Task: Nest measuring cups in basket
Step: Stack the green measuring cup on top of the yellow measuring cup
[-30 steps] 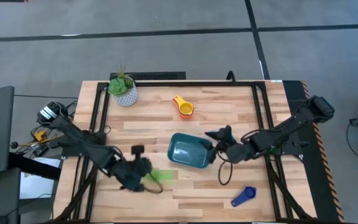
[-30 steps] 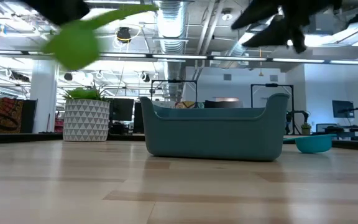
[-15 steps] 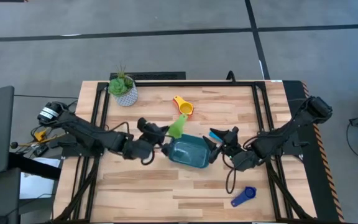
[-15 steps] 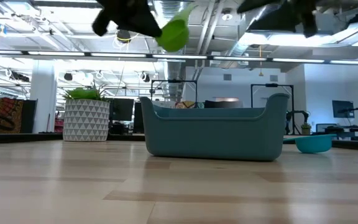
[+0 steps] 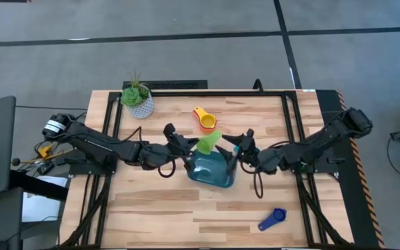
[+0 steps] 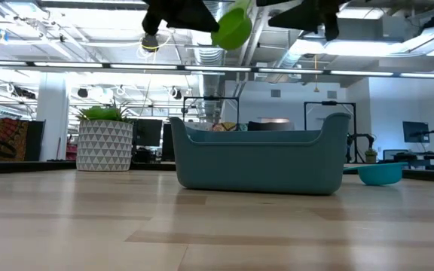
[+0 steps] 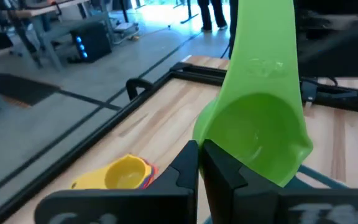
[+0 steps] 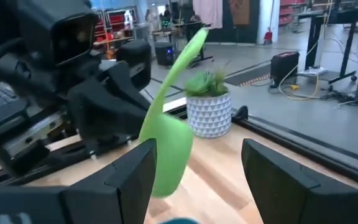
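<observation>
1. Left gripper [image 5: 188, 147] clamped on green measuring cup [image 5: 206, 144], holding it in the air above the left end of the teal basket [image 5: 212, 177]; low view shows cup well above the basket rim.
2. Right gripper [image 5: 238, 144] hangs over the basket's right side facing the cup, jaws spread wide, nothing in them; cup sits just ahead of its fingers in right wrist view.
3. Step in hand, judged: handover or drop of the green cup into the basket.
4. Next move needs: either the right closes on the cup's handle, or the left lowers and releases inside the basket.
5. Yellow-orange cup [image 5: 205, 119] near the far edge, blue cup [image 5: 272, 220] near the front edge; both not yet in the basket.
</observation>
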Robot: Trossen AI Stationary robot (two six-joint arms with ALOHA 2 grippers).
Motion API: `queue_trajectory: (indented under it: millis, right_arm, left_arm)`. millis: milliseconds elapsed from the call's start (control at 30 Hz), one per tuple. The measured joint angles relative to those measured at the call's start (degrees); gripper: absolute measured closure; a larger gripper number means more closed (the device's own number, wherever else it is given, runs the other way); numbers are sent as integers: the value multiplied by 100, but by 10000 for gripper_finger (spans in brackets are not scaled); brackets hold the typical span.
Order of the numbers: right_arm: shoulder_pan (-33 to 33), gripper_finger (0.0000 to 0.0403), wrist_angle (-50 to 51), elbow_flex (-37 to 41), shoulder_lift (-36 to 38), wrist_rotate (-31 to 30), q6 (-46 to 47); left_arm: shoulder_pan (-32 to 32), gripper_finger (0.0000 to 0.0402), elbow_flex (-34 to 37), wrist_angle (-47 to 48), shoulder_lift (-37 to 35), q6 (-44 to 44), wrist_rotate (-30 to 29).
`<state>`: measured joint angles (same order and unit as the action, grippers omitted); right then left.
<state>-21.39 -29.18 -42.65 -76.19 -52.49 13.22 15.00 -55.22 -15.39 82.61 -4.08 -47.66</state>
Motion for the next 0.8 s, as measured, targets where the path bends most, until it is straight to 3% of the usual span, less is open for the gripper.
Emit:
queue_trajectory:
  millis: [300, 400, 633, 800]
  right_arm:
    - [203, 145, -677, 0, -2, 819, -584]
    - [331, 161, -716, 0, -2, 952, -596]
    - [826, 282, -711, 0, -2, 1882, -270]
    - [1137, 387, -552, 0, 82, 2815, -259]
  left_arm:
    - [0, 401, 0, -20, 0, 151, -15]
    - [-1, 401, 0, -20, 1, 151, -15]
    - [-30, 401, 0, -31, 0, 231, 176]
    - [-108, 398, 0, 137, 2, 259, 842]
